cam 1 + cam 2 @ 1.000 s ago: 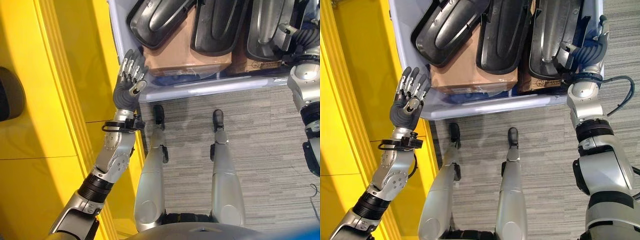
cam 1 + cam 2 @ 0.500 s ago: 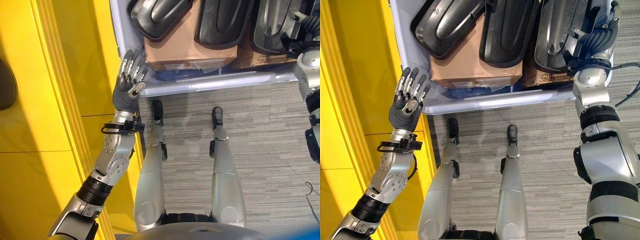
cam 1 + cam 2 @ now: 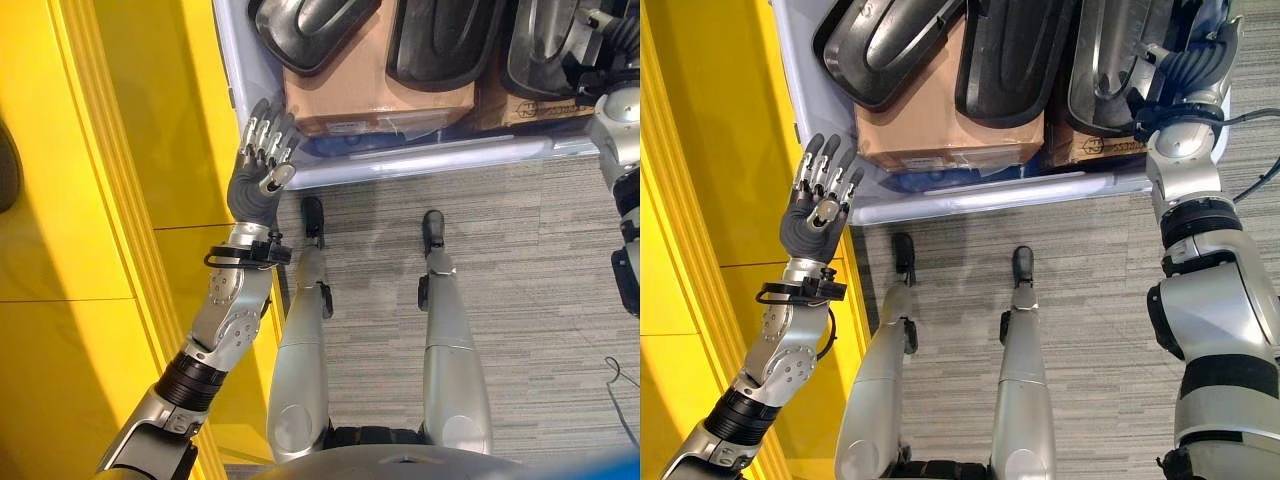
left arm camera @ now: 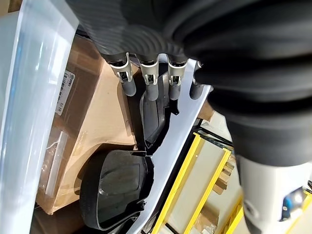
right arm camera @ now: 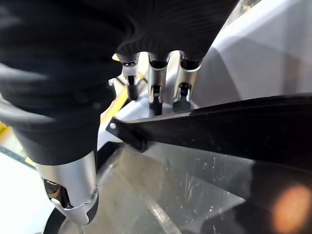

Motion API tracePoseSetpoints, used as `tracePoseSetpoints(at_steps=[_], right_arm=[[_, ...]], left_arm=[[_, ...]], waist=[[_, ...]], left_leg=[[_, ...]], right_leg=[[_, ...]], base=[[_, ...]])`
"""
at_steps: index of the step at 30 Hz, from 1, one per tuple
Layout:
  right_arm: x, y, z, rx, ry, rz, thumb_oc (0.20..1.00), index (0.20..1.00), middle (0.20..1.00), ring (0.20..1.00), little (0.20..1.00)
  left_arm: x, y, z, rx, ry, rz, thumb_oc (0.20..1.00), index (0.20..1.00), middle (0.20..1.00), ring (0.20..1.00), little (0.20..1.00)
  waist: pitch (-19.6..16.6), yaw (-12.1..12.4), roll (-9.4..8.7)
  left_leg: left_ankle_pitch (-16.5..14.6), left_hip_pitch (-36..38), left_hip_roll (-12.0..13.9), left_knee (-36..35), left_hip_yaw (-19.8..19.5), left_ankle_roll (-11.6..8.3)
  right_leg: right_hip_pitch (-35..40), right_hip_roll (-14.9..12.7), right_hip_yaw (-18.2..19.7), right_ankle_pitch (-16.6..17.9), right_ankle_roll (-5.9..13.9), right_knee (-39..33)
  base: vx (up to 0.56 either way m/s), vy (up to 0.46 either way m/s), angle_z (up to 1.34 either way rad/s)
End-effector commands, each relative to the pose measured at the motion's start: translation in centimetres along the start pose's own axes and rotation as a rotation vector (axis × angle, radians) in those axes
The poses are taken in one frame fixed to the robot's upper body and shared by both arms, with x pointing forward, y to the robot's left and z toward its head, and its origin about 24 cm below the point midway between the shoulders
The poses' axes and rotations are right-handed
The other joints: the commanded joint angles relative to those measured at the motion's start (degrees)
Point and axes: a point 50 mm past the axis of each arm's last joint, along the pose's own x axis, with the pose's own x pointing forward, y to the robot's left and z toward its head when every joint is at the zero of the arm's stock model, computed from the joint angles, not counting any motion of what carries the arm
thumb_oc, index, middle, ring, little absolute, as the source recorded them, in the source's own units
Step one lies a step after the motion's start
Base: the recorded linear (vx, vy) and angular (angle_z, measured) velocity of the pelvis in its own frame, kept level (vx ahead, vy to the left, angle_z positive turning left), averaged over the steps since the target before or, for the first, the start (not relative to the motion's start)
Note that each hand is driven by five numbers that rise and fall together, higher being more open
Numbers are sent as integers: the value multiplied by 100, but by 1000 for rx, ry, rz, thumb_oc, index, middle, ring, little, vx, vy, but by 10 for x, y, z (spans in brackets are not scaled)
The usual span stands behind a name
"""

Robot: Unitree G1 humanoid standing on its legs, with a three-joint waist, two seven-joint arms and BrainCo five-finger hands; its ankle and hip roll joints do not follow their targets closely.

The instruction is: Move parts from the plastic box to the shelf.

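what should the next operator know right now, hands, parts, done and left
Left hand: open, empty, raised by the near left corner of the plastic box.
Right hand: at the box's right end, on the rightmost black part; its fingers have not closed on it.
Other black parts lie in the box on cardboard boxes.
Done: one black part is out.
Left: lift the parts and move them to the shelf.
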Motion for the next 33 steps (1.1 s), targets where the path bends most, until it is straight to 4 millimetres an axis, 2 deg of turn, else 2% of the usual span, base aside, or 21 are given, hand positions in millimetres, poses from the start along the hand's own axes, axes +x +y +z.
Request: tracePoseSetpoints(at_steps=[1, 9, 22, 33], right_arm=[[-23, 30, -25, -130, 34, 167, 1000, 1000, 1000, 1000, 1000], [-27, 40, -20, -176, -19, 204, 1000, 1000, 1000, 1000, 1000], [-30, 41, -22, -221, -39, 217, 1000, 1000, 1000, 1000, 1000], [-25, 30, -30, -152, 38, 144, 1000, 1000, 1000, 1000, 1000]], left_arm=[[2, -13, 27, -9, -146, -72, 1000, 1000, 1000, 1000, 1000], [2, -14, 28, -13, -154, -65, 1000, 1000, 1000, 1000, 1000], [1, -11, 27, -19, -157, -49, 1000, 1000, 1000, 1000, 1000], [0, -12, 27, -28, -155, -51, 1000, 1000, 1000, 1000, 1000]], waist=[[-87, 237, -128], [-87, 239, -149], [-87, 237, -159], [-87, 247, -126]], left_leg=[[-1273, 556, 72, 425, -73, -73], [-1273, 532, 45, 440, -91, -57], [-1293, 501, 15, 496, -101, -43], [-1293, 523, 18, 479, -98, -39]], right_leg=[[483, 124, -271, 175, -263, -827], [480, 106, -263, 206, -263, -851], [498, 96, -258, 211, -267, -873], [486, 108, -264, 207, -278, -860]], base=[[0, 0, 0], [0, 0, 0], [-2, 1, 0], [0, 0, 0]])
